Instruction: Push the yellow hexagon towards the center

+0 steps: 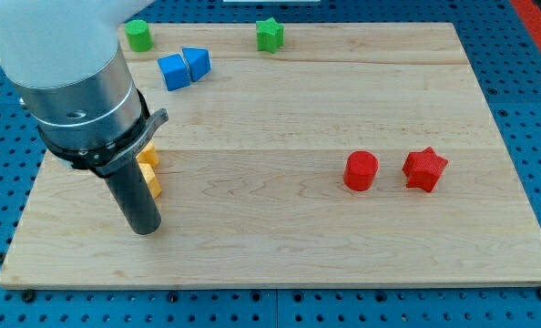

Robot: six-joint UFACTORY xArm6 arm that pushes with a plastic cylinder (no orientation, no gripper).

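Two yellow blocks sit at the view's left, mostly hidden behind my arm: one [148, 153] above, one [154, 184] below. I cannot make out which is the hexagon. My tip [145, 228] rests on the wooden board [280, 246], just below the lower yellow block and slightly to its left. The rod's body covers the left part of both yellow blocks.
A green cylinder [139, 35] and a green star [270, 35] sit near the view's top edge. Two blue blocks [173, 71] [197, 62] touch each other at the top left. A red cylinder [361, 170] and a red star [424, 169] sit at the right.
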